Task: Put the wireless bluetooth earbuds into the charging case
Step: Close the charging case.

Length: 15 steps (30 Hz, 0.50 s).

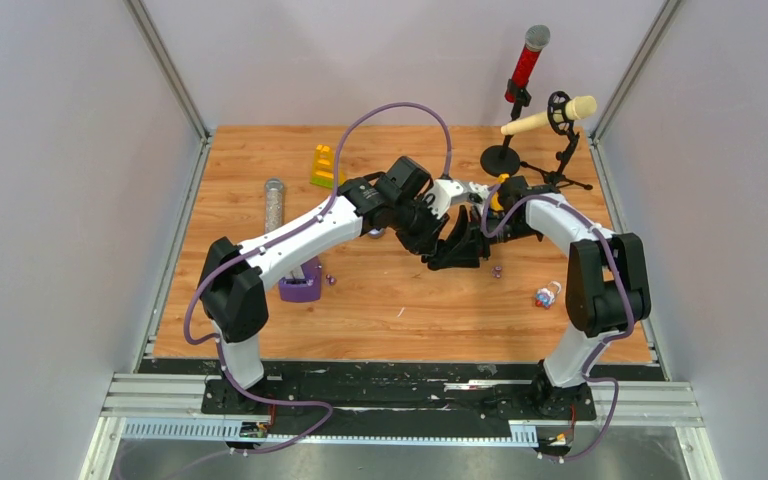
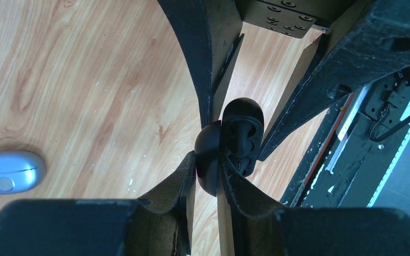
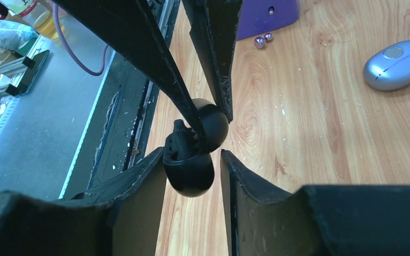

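Note:
A black charging case [image 2: 235, 140] hangs open above the wooden table [image 1: 410, 310], where the two arms meet. My left gripper [image 2: 209, 160] is shut on its domed lid [image 3: 213, 124]. A black earbud [image 2: 242, 140] sits in a well of the case. My right gripper [image 3: 193, 156] is open around the case's base [image 3: 189, 173]. The base touches the left finger [image 3: 139, 197] and a narrow gap shows at the right finger [image 3: 245, 186]. Two tiny purple earbuds [image 3: 262, 41] lie on the table beside a purple stand [image 3: 269, 13].
A silver-blue pebble case [image 3: 397, 64] lies on the wood. A small clear bottle with red and blue [image 1: 546, 295] sits front right. Two microphones on stands [image 1: 525, 70] are at the back right. A yellow block [image 1: 324, 166] and a tube [image 1: 274, 203] are at the back left.

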Each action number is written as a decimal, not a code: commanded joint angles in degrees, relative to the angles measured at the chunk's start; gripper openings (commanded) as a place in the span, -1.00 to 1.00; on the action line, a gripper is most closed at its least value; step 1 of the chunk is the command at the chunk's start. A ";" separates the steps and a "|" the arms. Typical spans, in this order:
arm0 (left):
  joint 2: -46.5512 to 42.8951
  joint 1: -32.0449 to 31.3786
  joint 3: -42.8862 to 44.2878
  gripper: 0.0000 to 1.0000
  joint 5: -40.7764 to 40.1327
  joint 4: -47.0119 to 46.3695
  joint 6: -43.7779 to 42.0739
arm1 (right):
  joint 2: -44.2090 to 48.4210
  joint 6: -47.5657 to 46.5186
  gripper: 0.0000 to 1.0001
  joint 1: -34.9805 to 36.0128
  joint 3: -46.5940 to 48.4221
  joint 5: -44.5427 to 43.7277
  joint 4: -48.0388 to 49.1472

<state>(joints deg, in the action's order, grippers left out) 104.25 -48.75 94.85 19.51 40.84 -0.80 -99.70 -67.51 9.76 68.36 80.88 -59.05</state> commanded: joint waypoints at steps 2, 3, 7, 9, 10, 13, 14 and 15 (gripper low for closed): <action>-1.25 -0.82 0.73 -0.46 3.81 0.10 -0.02 | -0.01 -7.21 -0.03 -0.56 2.94 5.52 -3.61; -1.13 -0.82 0.81 -0.45 4.03 0.15 0.00 | 0.03 -8.46 0.04 -0.54 3.07 5.96 -4.60; -0.35 -0.78 1.22 -0.45 4.85 0.39 0.13 | -0.57 -14.34 0.16 -0.57 3.37 7.36 -9.19; -0.14 -0.81 1.45 -0.45 5.00 0.57 0.17 | -2.05 -18.45 0.08 -0.61 4.33 7.47 -13.40; -0.12 -0.77 1.46 -0.45 5.05 0.61 0.09 | -2.89 -21.45 0.08 -0.55 5.21 7.21 -16.59; -0.28 -0.46 1.56 -0.46 5.73 0.78 0.03 | -5.81 -29.93 0.16 -0.89 7.52 6.50 -24.94; -0.52 -0.38 1.57 -0.46 5.86 0.80 -0.10 | -6.59 -33.61 0.18 -1.08 7.91 6.43 -27.02; -0.66 -0.27 1.52 -0.46 6.13 0.82 -0.13 | -6.98 -35.28 0.19 -1.32 8.05 6.29 -28.23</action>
<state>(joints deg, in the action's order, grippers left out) 104.27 -49.19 94.85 22.81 41.69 -0.78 -104.36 -87.31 9.34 73.65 84.68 -76.42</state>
